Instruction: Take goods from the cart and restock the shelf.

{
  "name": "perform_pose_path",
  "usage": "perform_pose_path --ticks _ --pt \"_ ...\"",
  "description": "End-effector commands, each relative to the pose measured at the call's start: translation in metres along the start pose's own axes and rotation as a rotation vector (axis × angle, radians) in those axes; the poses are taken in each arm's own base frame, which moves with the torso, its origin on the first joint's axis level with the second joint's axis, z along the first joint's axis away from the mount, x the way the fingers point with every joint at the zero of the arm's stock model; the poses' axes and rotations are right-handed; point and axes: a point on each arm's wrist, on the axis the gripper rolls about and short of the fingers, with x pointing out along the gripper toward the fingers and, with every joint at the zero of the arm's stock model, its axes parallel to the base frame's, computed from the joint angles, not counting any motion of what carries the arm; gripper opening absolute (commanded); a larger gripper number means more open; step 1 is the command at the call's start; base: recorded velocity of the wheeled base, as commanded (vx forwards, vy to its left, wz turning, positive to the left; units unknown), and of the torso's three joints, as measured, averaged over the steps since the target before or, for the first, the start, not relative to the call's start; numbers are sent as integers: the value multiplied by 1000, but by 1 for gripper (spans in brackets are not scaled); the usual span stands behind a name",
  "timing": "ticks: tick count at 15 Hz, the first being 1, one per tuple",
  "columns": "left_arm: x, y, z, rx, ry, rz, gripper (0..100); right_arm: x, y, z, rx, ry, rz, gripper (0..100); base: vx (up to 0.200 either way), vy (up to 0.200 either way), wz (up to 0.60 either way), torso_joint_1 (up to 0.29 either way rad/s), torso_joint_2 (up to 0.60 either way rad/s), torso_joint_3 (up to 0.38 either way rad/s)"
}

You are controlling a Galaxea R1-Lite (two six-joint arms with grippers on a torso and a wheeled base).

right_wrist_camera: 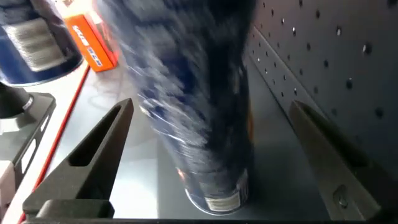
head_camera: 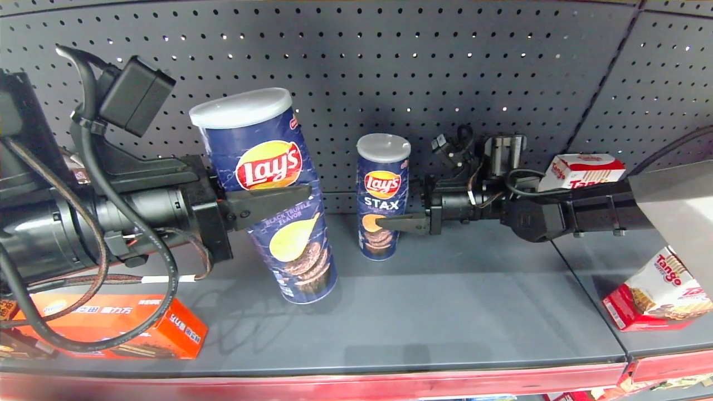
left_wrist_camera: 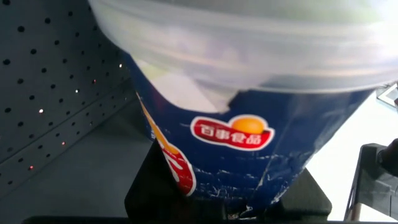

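Left of the upright chips can (head_camera: 382, 184) — standing untouched between the right gripper (head_camera: 384, 221)'s wide-open fingers — the left gripper (head_camera: 278, 195) clamps a tilted chips can (head_camera: 262, 167), base seemingly on the shelf (head_camera: 473, 312); it needs righting before release.

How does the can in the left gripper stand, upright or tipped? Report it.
Tipped. The can in the left gripper leans, lid farther to the robot's left than its base; the other can stands upright.

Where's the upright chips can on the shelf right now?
Head view: the upright chips can stands mid-shelf close to the pegboard wall, between the open fingers of the right gripper, to the right of the tilted can.
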Motion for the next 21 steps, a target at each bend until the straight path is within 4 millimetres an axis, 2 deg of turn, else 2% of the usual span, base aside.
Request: perform_pose_path --ticks 1,8,9,16,19,21 --pt "2 2 -2 -4 6 0 0 6 -5 -10 10 6 4 100 0 0 0 0 0 0" --pt "7 5 -5 -5 9 2 0 22 -11 -23 12 9 16 100 0 0 0 0 0 0" --pt "7 5 -6 -7 11 3 0 23 -14 -27 -7 6 13 0 0 0 0 0 0 0" --pt "3 9 -9 -13 19 23 0 31 -9 -24 -34 -1 15 0 0 0 0 0 0 0" --pt "3 8 -9 -12 17 23 0 21 6 5 -72 -19 0 0 0 0 0 0 0 0" --pt "2 8 -8 -12 17 23 0 11 28 23 -80 -18 -13 0 0 0 0 0 0 0"
